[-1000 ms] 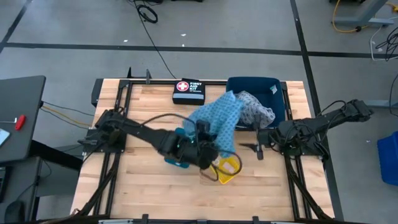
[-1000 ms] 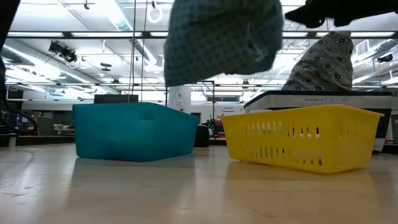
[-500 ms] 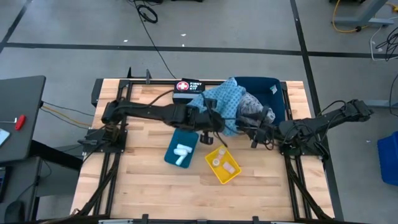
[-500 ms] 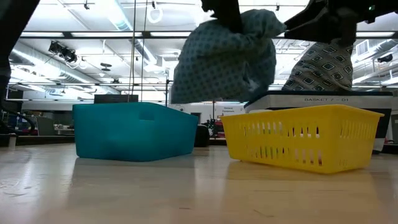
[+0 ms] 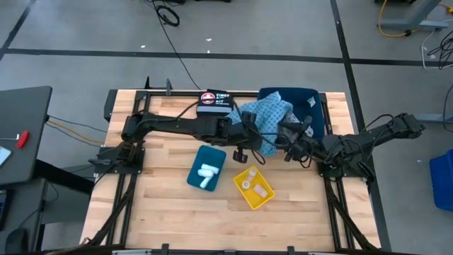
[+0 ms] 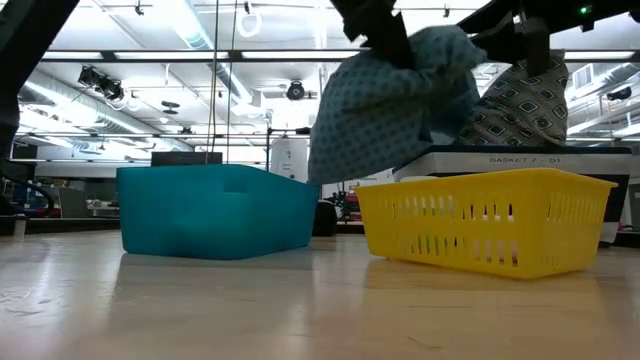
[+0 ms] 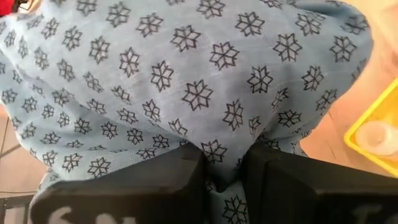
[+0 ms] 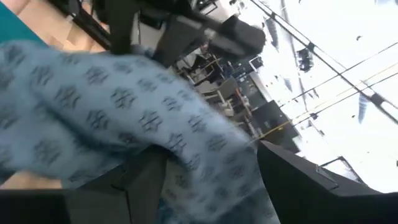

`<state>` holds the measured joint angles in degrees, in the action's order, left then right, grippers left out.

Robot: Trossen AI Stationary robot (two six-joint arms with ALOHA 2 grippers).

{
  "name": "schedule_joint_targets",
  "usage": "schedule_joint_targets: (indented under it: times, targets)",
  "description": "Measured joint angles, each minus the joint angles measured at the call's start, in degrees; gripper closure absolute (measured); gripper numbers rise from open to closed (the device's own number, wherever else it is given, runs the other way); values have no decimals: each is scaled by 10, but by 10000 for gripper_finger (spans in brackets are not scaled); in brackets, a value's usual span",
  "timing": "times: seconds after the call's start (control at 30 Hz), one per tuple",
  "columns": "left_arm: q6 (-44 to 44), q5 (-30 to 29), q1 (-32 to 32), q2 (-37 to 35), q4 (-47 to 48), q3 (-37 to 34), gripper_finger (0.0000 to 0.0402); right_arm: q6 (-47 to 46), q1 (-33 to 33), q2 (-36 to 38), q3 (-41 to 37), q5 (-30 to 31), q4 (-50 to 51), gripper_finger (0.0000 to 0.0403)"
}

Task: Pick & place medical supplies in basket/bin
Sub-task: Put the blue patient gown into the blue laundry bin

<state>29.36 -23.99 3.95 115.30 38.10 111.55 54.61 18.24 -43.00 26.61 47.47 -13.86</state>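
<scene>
Left gripper (image 5: 247, 133) pinches the blue star-print cloth (image 5: 265, 119) aloft; right gripper (image 5: 289, 139), spread, sits at its three o'clock, perhaps touching.

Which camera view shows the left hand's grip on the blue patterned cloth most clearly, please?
The left wrist view: the left hand pinches a fold of the blue patterned cloth up close. The high view shows only its position by the blue bin; the low view shows it hanging.

- High cam: overhead, looked straight down on whole table (image 5: 163, 205).
- Low cam: tabletop level, faced room.
- Wrist cams: v. close; both shared blue cloth (image 7: 186, 81).
</scene>
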Motion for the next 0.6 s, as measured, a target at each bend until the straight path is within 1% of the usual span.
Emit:
schedule_joint_targets:
  times: [0.2, 0.37, 0.6]
  targets:
    - [40, -12, 1, 23, -17, 0, 349, 18, -1, 0, 0, 1, -1, 145]
    - [72, -4, -1, 25, -31, 0, 349, 14, -10, -1, 0, 0, 15, 145]
    - [92, -6, -3, 25, -21, 0, 349, -1, -24, -2, 0, -12, 33, 145]
